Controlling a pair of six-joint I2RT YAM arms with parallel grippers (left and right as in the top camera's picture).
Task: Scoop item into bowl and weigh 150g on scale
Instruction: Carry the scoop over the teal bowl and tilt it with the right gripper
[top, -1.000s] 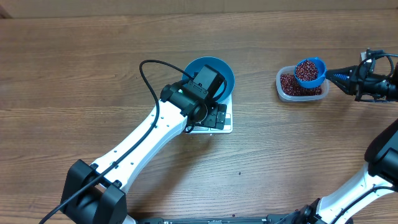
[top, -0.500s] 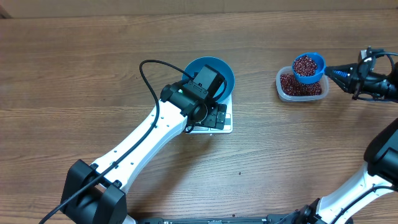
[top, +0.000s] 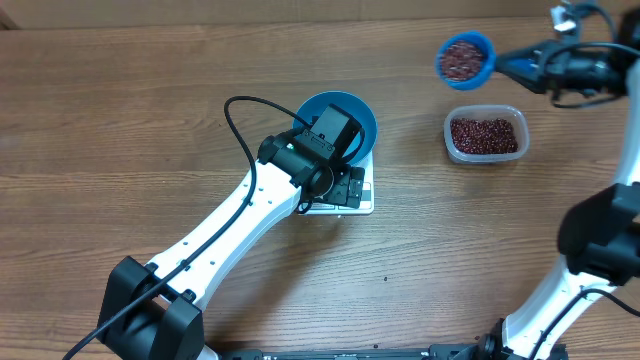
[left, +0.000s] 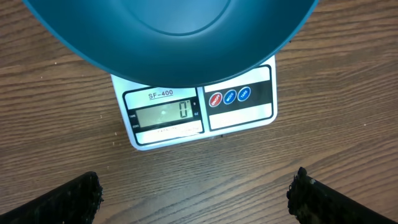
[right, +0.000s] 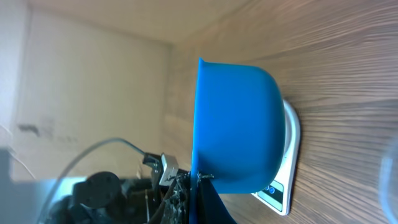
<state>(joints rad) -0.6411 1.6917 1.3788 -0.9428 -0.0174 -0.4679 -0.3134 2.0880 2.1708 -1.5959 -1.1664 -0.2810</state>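
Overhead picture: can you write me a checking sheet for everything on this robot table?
Surface: brown wooden table.
Job's things: blue bowl sits on the white scale, display shows zero; red-brown beans fill the clear tub and the blue scoop.
Clutter: nothing seen.
Hands: left hand open, by the scale's display edge; right hand shut on the scoop's handle, past the tub.
Cables: black cable loops beside the bowl.
Surroundings: pale wall behind the table.
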